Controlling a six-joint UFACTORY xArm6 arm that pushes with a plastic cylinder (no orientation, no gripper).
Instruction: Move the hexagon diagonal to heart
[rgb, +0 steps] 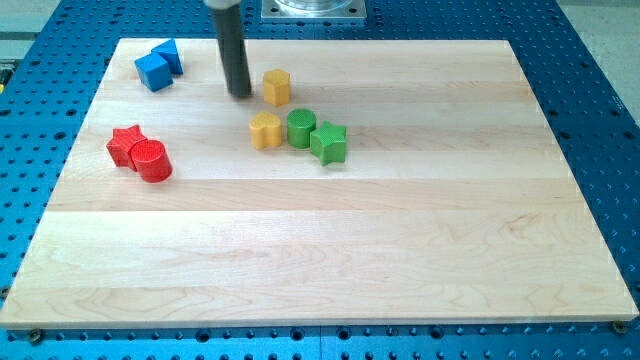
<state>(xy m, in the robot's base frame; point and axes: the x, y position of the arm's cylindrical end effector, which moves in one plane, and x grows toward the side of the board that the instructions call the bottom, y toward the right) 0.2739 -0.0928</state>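
A yellow hexagon block (277, 87) stands near the view's top, left of centre. A yellow heart block (265, 130) lies just below it, a short gap apart. My tip (240, 95) rests on the board just left of the hexagon, close to it but with a small gap, and up-left of the heart. The dark rod rises from the tip out of the view's top.
A green cylinder (301, 128) sits just right of the heart, with a green star (328, 143) beside it. A red star (126, 145) and red cylinder (151, 160) sit at the left. Two blue blocks (159, 66) sit at the top left. The wooden board (400, 230) lies on a blue perforated table.
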